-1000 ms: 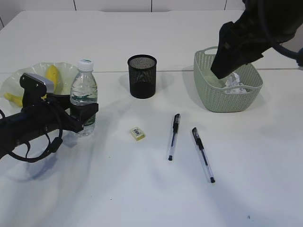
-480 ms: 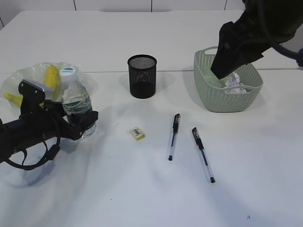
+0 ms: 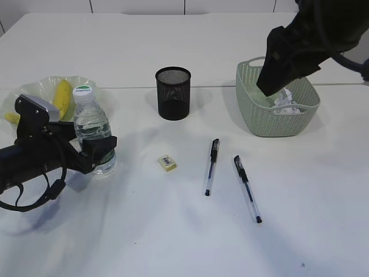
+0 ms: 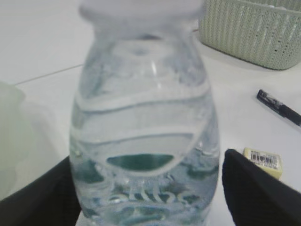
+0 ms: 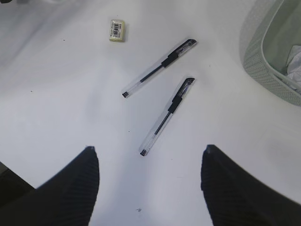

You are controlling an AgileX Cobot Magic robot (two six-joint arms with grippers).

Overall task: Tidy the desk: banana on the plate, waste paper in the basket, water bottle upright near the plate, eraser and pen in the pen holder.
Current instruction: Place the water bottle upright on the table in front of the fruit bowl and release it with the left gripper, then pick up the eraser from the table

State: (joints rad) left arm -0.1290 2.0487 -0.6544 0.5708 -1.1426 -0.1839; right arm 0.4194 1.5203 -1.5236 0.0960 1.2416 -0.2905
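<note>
Clear ribbed plastic forms the water bottle [image 3: 93, 138], white-capped and standing upright just beside the pale scalloped plate [image 3: 34, 89] holding the banana [image 3: 60, 97]. Its middle sits between the spread fingers of the left gripper [image 3: 99, 154], with gaps either side in the left wrist view; that arm lies low along the table. The right gripper [image 5: 149, 181] hangs released above two pens, near the woven green basket [image 3: 275, 118] containing crumpled paper [image 3: 286, 101].

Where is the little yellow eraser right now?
In the exterior view, the small yellow eraser lies on the white table, between the clear water bottle and the nearer black pen.
</note>
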